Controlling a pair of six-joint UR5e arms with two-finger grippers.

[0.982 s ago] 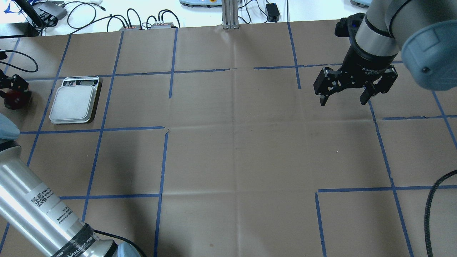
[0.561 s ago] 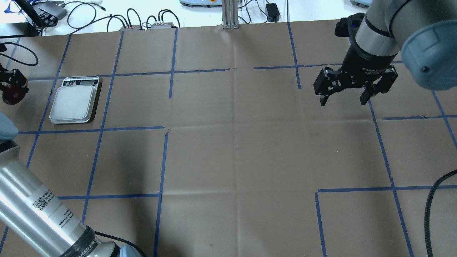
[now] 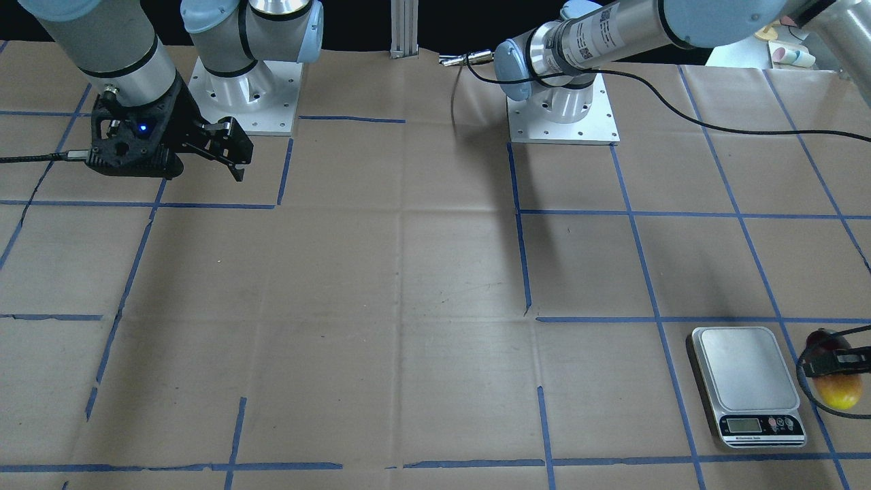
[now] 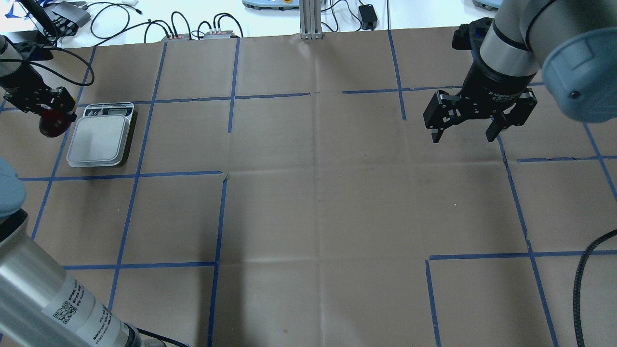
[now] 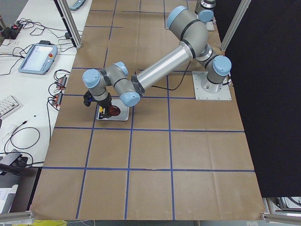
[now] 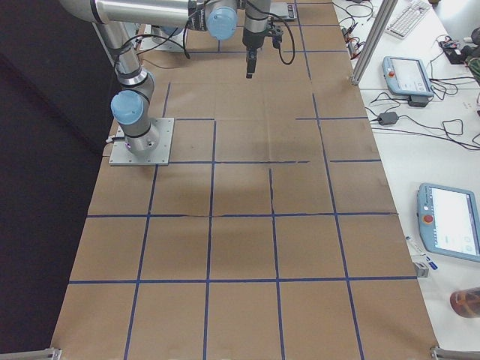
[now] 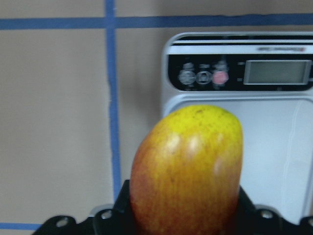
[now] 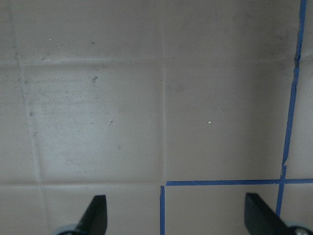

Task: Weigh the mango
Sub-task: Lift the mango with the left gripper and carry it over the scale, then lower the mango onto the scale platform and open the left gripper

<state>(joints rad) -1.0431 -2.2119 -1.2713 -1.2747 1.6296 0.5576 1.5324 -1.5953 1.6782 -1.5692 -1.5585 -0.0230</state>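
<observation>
The mango (image 7: 188, 166), dark red fading to yellow, is held in my left gripper (image 4: 52, 113). It hangs above the table just left of the scale (image 4: 99, 140), at its display end. In the left wrist view the yellow end points at the scale's platform (image 7: 279, 147) and display. In the front view the mango (image 3: 838, 389) shows beside the scale (image 3: 748, 378). My right gripper (image 4: 462, 139) is open and empty, well above the table at the far right; its fingers (image 8: 95, 215) frame bare paper.
Brown paper with blue tape lines (image 4: 219, 212) covers the table (image 4: 318, 202). Cables and small boxes (image 4: 193, 29) lie past the far edge. A black cable (image 4: 583, 274) hangs at the near right.
My left gripper has carried the mango to the right and farther from me, up close to the scale's left side. The right arm has not moved.
</observation>
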